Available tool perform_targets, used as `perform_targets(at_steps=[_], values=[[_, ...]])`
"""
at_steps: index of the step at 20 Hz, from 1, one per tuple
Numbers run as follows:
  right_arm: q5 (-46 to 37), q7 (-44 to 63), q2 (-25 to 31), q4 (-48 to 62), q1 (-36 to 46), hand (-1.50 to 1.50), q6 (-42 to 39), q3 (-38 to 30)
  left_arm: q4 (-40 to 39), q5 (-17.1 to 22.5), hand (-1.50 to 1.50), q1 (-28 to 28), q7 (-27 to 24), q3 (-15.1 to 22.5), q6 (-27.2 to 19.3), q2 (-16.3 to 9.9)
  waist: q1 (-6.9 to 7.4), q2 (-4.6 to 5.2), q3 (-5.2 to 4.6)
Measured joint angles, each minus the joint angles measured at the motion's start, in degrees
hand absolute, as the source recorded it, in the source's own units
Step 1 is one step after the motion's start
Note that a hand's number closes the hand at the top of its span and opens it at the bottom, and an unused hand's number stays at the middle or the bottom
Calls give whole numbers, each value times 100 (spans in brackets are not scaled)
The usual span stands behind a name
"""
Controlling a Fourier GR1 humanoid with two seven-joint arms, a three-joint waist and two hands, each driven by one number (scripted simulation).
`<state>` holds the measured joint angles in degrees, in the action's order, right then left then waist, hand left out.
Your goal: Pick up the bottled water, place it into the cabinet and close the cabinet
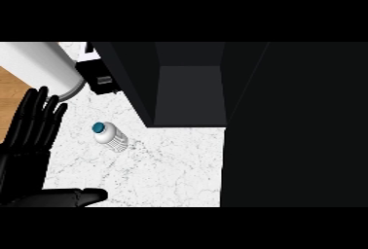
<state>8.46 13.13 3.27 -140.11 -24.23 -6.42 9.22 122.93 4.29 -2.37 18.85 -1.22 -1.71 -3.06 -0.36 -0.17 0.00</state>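
A small clear water bottle [109,137] with a blue cap stands on the white marble counter [165,170], left of centre. Behind it and to the right is the dark cabinet [191,92], its inside showing as an open grey compartment. The cabinet's door [295,126] stands swung out as a tall black panel filling the right side of the view. My left hand [28,141] shows at the left edge, open, fingers straight and pointing up, thumb stretched out low to the right. It is apart from the bottle, to the bottle's left. My right hand is not visible.
A large white cylinder [43,65] stands at the back left, with a small black box-like object [101,78] beside it. A strip of wooden floor [9,97] shows beyond the counter's left edge.
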Motion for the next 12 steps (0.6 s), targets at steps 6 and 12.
perform_targets(at_steps=[6,12], values=[[-17,-278,-7,-72,-536,-150,-211,37,138,-175,-150,-321,52,85,-12,37,-5,0,1],[-42,-869,7,-117,-1289,-150,-547,62,-424,-319,-150,-416,-525,-142,-50,82,-43,-2,0]])
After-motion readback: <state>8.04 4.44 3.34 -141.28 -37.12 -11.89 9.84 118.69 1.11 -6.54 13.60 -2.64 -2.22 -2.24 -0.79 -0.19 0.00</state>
